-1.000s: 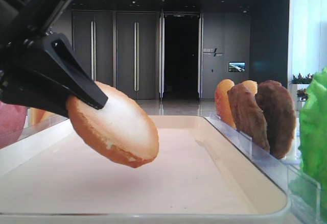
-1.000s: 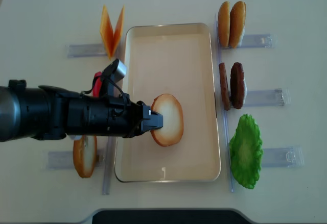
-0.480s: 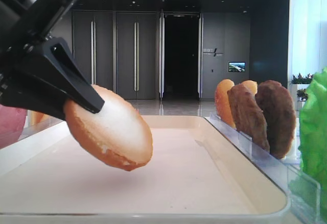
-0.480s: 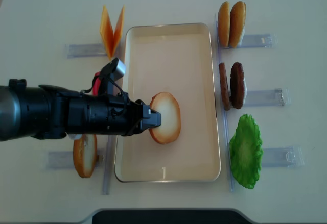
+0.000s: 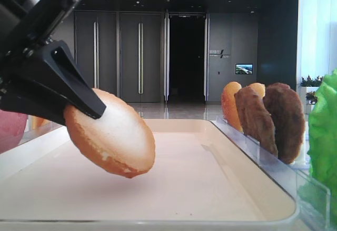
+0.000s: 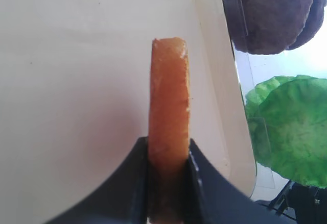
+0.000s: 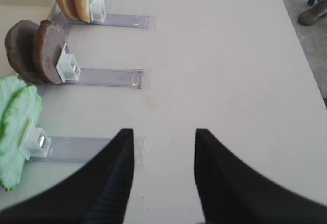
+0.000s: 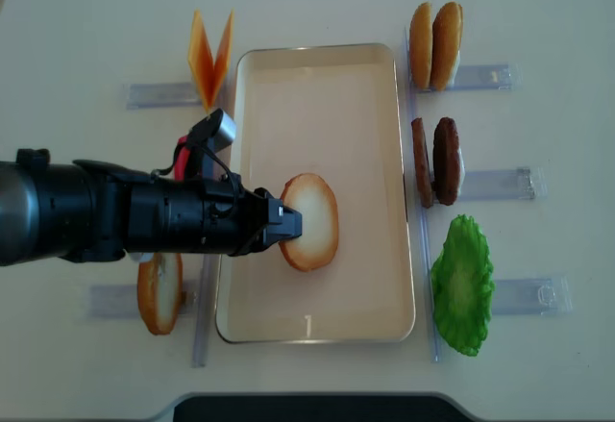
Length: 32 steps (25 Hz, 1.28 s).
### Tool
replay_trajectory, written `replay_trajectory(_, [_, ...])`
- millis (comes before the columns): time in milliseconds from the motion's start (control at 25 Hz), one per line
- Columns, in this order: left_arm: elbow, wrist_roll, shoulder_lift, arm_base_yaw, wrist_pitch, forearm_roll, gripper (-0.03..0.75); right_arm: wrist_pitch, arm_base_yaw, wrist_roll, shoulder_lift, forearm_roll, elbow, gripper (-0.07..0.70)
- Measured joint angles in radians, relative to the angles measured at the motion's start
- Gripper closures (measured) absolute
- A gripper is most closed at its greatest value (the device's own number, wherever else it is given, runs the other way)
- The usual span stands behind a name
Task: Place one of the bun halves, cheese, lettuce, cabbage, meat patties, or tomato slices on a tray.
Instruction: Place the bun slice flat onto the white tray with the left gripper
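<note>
My left gripper (image 8: pixel 286 222) is shut on the edge of a bun half (image 8: pixel 309 222), golden crust with a pale face. It holds the bun tilted low over the middle of the off-white tray (image 8: pixel 327 105). In the low exterior view the bun half (image 5: pixel 113 136) hangs close above the tray floor (image 5: pixel 210 183); whether they touch I cannot tell. The left wrist view shows the bun half (image 6: pixel 168 96) edge-on between the black fingers (image 6: pixel 137 183). My right gripper (image 7: pixel 164 132) stands open over bare table, holding nothing.
Right of the tray, clear holders carry two bun halves (image 8: pixel 434 45), two meat patties (image 8: pixel 437 161) and green lettuce (image 8: pixel 462 283). On the left stand cheese slices (image 8: pixel 210 57) and another bun half (image 8: pixel 159 292). A pinkish tomato slice (image 5: pixel 10 128) shows behind the left arm.
The left gripper has carried the bun half slightly left and lower over the tray. The right gripper's earlier state is not shown.
</note>
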Motion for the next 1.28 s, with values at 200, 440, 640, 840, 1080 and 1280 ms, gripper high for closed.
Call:
replay_trajectory(200, [0.0,0.006,0.036,0.0,0.015,-0.001,0.596,0.0,0.0,0.0,0.0,0.0,0.0,0.328])
replay_trajectory(440, [-0.002,0.024,0.062,0.002,0.039,-0.009,0.596,0.0,0.0,0.0,0.0,0.0,0.0,0.328])
replay_trajectory(640, [-0.002,0.026,0.064,0.002,0.039,-0.009,0.596,0.0,0.0,0.0,0.0,0.0,0.0,0.328])
replay_trajectory(840, [-0.002,0.026,0.064,0.002,0.039,-0.009,0.58,0.0,0.0,0.0,0.0,0.0,0.0,0.328])
replay_trajectory(1080, [-0.002,0.017,0.068,0.002,0.039,-0.009,0.253,0.0,0.0,0.0,0.0,0.0,0.0,0.328])
replay_trajectory(1280, [-0.002,-0.069,0.068,0.002,0.03,0.037,0.128,0.0,0.0,0.0,0.0,0.0,0.0,0.328])
